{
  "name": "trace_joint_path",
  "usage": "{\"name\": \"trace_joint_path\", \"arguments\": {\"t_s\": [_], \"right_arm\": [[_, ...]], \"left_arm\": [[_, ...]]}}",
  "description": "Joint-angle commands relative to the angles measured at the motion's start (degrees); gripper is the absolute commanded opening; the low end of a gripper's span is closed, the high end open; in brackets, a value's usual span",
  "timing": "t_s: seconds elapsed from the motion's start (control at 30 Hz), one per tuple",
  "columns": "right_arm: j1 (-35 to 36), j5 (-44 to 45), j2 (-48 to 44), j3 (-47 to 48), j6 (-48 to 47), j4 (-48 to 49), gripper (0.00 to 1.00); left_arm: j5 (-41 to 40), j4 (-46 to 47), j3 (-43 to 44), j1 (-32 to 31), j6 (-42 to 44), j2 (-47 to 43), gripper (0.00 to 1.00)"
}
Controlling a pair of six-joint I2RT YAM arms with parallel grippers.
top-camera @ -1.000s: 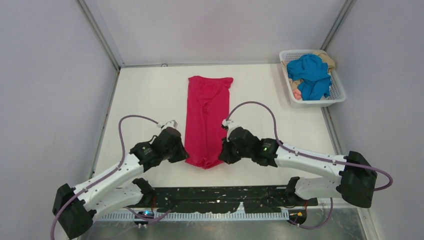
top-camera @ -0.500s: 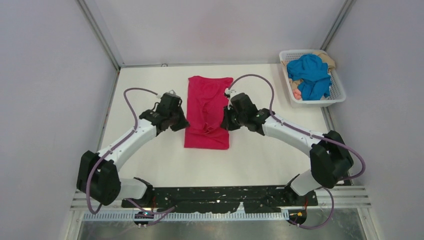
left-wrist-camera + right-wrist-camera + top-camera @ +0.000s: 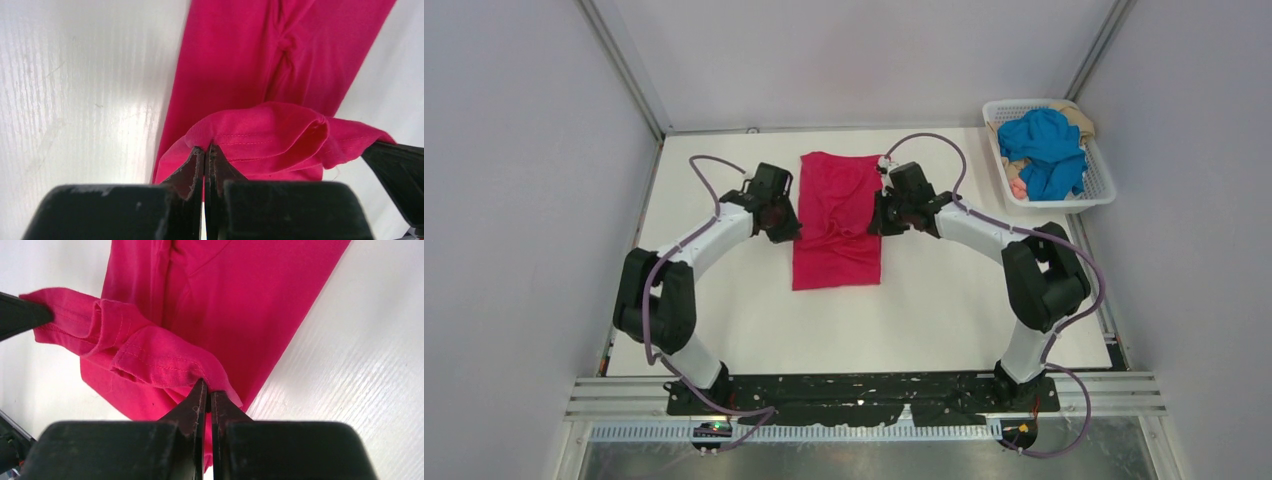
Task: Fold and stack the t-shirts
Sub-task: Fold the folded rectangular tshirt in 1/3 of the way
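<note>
on the white table [image 3: 724,310] the crimson-pink t-shirt [image 3: 836,262] lies mid-table as a long strip, its near hem raised and doubled over. it looks light and limp, sagging between holds, so hem corners suit best. the left gripper [image 3: 206,152] and right gripper [image 3: 206,389] each pinch one.

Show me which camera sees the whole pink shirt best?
The top external view: the whole pink shirt shows there. Each wrist view shows only part of it, with the lifted hem, pinched by the left end effector and right end effector.
</note>
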Motion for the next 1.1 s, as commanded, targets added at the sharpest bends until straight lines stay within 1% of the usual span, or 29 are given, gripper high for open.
{"name": "trace_joint_path", "arguments": {"t_s": [0.0,0.23,0.33,0.53,0.6,0.63,0.67,0.7,0.77,0.8,0.83,0.87,0.9,0.93,0.97,1.03,1.07], "right_arm": [[-1.02,-2.21,2.13,3.86,-0.64,3.26,0.06],[-1.71,1.24,2.98,3.77,0.07,4.26,0.06],[-1.88,3.32,2.62,3.20,0.43,4.99,0.06],[-2.80,0.53,6.46,5.83,0.40,4.84,0.06],[-2.97,0.79,7.49,6.51,1.00,4.84,0.06],[-3.13,1.23,7.93,6.74,1.14,4.88,0.08],[-3.21,1.52,8.15,7.46,1.17,4.98,0.12],[-3.43,2.54,8.62,7.87,0.61,5.09,0.15],[-4.16,4.90,10.15,10.06,-0.29,5.84,0.23],[-4.61,5.16,10.84,13.45,-0.25,4.06,0.40],[-5.34,4.63,11.67,14.60,-0.18,3.17,0.50],[-5.51,4.63,11.64,16.06,-0.24,2.42,0.68],[-5.59,4.54,10.68,16.13,-0.40,2.44,0.81],[-5.50,4.32,8.81,15.50,-0.17,2.64,0.88],[-5.45,3.65,7.67,14.62,-0.06,2.82,0.99],[-4.73,2.63,3.69,10.70,0.01,3.77,0.95],[-3.81,2.00,1.07,7.35,-0.09,5.14,0.95]], "left_arm": [[2.61,-0.41,3.51,1.01,2.21,2.47,0.00],[5.35,-0.01,6.39,1.13,2.74,6.86,0.00],[4.96,-0.87,7.80,1.13,2.79,8.22,0.00],[2.49,-2.43,9.00,2.05,2.35,10.05,0.00],[2.62,-2.39,9.39,2.39,2.32,10.72,0.04],[2.70,-2.10,9.62,2.50,2.22,11.20,0.09],[3.04,-1.82,9.95,2.60,2.18,11.67,0.17],[3.36,-1.41,10.29,2.74,2.22,12.12,0.29],[3.20,-1.11,11.48,3.26,2.56,12.70,0.62],[2.93,-1.60,12.48,3.77,2.65,12.75,0.77],[2.73,-2.39,13.52,4.43,2.80,12.42,0.85],[2.52,-3.16,14.22,4.99,2.93,11.56,0.93],[1.56,-3.52,14.03,5.32,2.89,9.26,0.98],[-0.18,-3.50,13.11,5.34,2.93,6.78,0.99],[-1.50,-3.16,11.38,5.35,2.97,4.27,1.00],[-2.26,-1.50,6.21,5.34,2.17,-1.55,1.00],[-1.75,-0.24,3.15,5.27,1.65,-4.21,1.00]]}}
